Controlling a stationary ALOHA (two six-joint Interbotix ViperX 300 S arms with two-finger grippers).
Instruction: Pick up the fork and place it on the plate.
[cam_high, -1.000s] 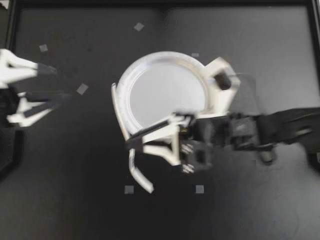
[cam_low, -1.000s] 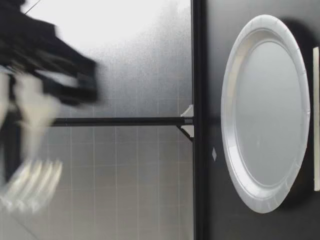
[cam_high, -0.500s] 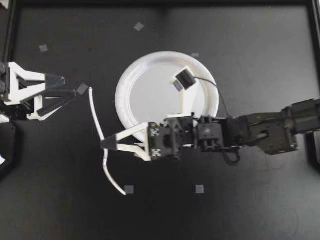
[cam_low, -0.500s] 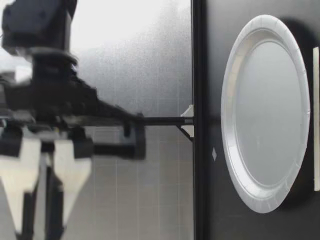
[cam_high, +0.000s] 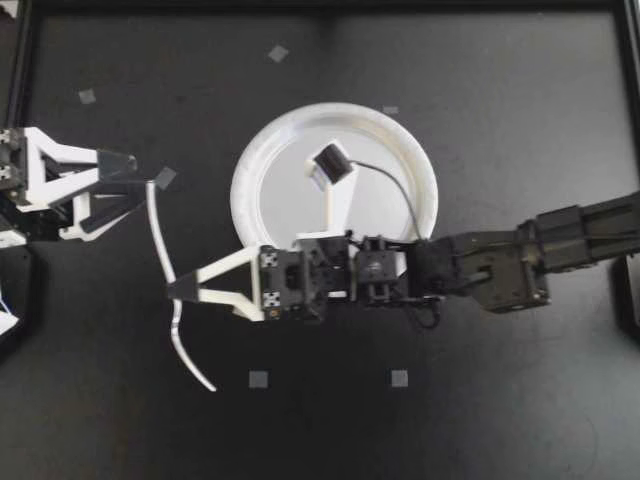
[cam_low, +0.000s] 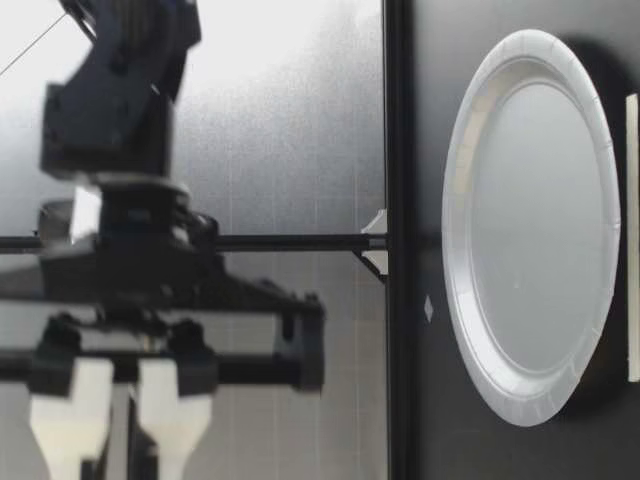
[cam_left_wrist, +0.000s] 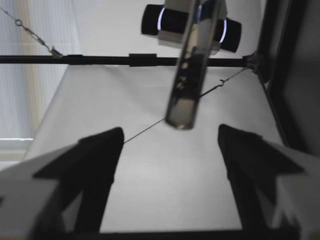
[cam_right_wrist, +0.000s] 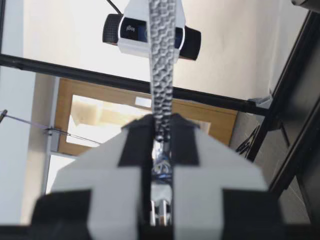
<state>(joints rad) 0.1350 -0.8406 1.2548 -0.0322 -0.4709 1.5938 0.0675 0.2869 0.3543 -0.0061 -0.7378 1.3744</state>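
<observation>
In the top view my right gripper (cam_high: 175, 291) reaches past the white plate (cam_high: 400, 135) from the right. It is shut on a silver fork (cam_high: 160, 240), gripping it near the middle. The handle end lies just ahead of my open left gripper (cam_high: 135, 182). In the left wrist view the fork's handle (cam_left_wrist: 187, 75) hangs between and ahead of the wide-open fingers (cam_left_wrist: 95, 160). The right wrist view shows the patterned handle (cam_right_wrist: 162, 65) rising out of the shut gripper (cam_right_wrist: 161, 135). In the low view the plate (cam_low: 530, 220) lies bare, and a gripper (cam_low: 120, 430) hangs high above the table.
Small grey tape squares (cam_high: 258, 379) (cam_high: 399, 378) (cam_high: 278, 53) mark the black table. My right arm's wrist camera and its cable (cam_high: 330, 162) hang over the plate. A black frame rail (cam_low: 395, 240) runs along the table's far edge.
My right gripper has carried the fork leftward, off the plate's edge and over toward my left gripper. The left gripper has stayed open and nearly still.
</observation>
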